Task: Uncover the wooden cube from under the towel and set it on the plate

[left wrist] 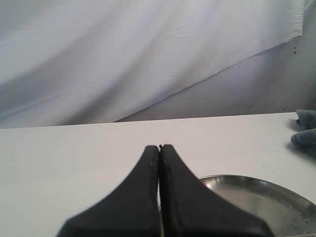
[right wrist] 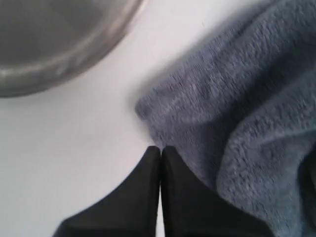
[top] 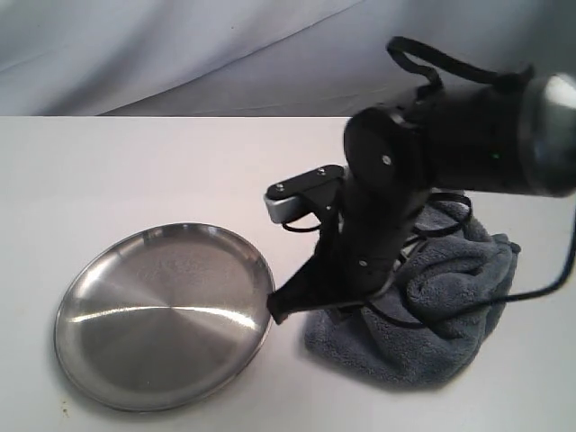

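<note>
Your right gripper (right wrist: 160, 147), tips together, sits at the fluffy grey-blue towel (top: 441, 315) beside the round silver metal plate (top: 162, 315). The wooden cube is unseen, presumably beneath the towel. A shallow pinch could slip.

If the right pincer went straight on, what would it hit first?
Likely the towel, its corner just ahead of the shut right pincer; depth is unclear, so the table might come first.

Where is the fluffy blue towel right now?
In the exterior view the towel lies bunched up on the right side, just right of the plate.
</note>
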